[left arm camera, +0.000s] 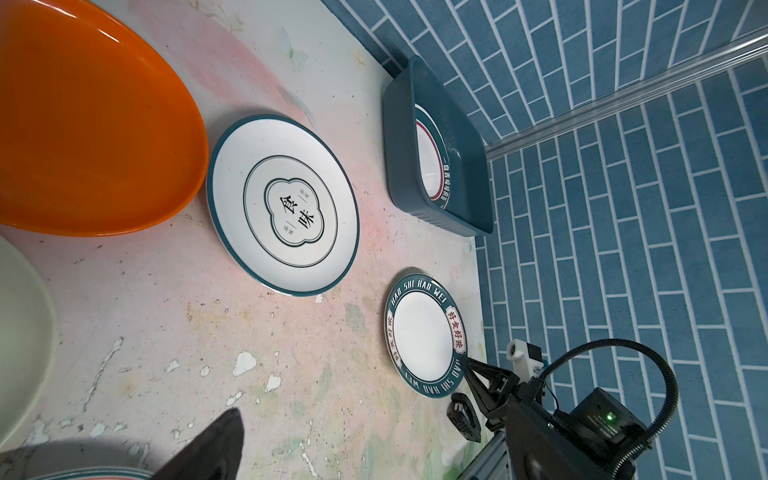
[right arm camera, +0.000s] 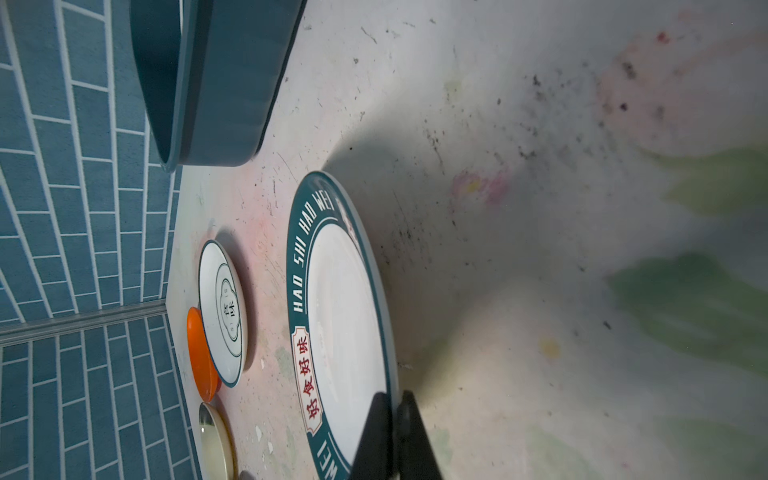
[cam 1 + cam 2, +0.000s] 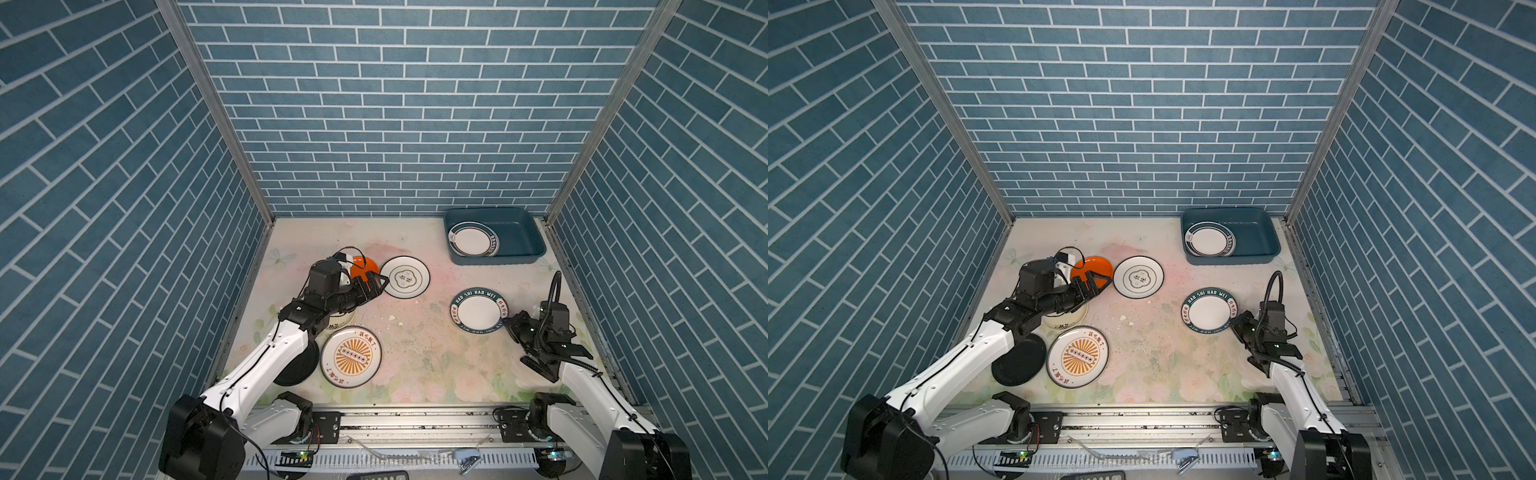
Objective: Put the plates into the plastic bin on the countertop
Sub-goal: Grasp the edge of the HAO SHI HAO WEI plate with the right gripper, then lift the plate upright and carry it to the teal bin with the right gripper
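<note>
Teal plastic bin held at least one banded plate, six lay outside, the right gripper clamped on the lettered plate rim, the left gripper gaping beside the orange plate.

In both top views the whole cell is seen from high above its front edge, looking steeply down on the table and on to the back wall. The left wrist view is taken low over the table, rolled on its side, and is faced across toward the bin and the right arm. The right wrist view is set almost at table level, also rolled, close against the lettered plate. Bin, lettered plate and orange plate are shared by all four views.
</note>
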Tool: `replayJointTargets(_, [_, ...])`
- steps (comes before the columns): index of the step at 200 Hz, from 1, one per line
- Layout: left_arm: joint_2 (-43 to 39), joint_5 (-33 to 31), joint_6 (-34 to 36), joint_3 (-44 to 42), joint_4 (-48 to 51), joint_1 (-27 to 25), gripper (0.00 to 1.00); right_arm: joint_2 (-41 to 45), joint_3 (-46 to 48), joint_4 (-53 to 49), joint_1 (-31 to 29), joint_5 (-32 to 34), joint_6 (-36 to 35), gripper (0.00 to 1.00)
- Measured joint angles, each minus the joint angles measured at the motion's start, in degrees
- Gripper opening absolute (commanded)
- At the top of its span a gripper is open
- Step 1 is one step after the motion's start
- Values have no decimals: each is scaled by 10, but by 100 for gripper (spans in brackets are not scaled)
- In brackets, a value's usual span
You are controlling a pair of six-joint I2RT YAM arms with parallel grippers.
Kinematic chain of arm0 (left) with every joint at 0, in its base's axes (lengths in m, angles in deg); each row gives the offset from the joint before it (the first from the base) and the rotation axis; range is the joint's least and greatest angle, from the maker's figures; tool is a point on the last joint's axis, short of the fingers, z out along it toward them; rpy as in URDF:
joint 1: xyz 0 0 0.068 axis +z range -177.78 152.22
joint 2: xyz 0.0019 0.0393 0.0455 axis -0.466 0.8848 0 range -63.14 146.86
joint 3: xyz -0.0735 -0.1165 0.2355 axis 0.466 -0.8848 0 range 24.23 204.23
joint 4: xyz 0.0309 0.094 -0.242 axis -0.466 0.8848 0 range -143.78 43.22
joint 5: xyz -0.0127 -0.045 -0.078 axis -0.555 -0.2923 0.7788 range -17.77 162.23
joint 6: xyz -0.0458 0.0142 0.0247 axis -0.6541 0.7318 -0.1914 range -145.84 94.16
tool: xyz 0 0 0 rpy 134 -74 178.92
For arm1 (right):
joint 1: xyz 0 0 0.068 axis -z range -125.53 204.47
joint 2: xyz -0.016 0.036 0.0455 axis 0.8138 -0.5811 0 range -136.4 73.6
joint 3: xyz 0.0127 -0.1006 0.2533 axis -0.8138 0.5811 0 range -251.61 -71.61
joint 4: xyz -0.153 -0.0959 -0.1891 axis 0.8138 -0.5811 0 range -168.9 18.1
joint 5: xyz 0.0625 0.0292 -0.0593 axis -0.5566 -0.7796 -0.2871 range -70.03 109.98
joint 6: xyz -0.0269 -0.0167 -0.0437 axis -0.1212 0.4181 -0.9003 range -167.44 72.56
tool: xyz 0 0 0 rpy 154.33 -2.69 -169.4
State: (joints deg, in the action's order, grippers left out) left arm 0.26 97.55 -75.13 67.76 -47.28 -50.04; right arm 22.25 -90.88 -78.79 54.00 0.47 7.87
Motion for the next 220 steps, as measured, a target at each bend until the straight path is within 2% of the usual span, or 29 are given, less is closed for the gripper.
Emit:
replayJointTargets(46, [19,3,9,-3,-25,0,100,26,-64,-65,0,5,0,0])
replayJointTargets(127, [43,-38,86,-3,6,4,100,16,-167,-125,0,13,-1,0])
replayJointTargets(174, [28,-62,122,-21,23,26,100,-109,-251,-123,0,28,-19,0])
replayJointTargets(220, [27,-53,132,-28,20,70,99,-260,-403,-104,0,51,-48,0])
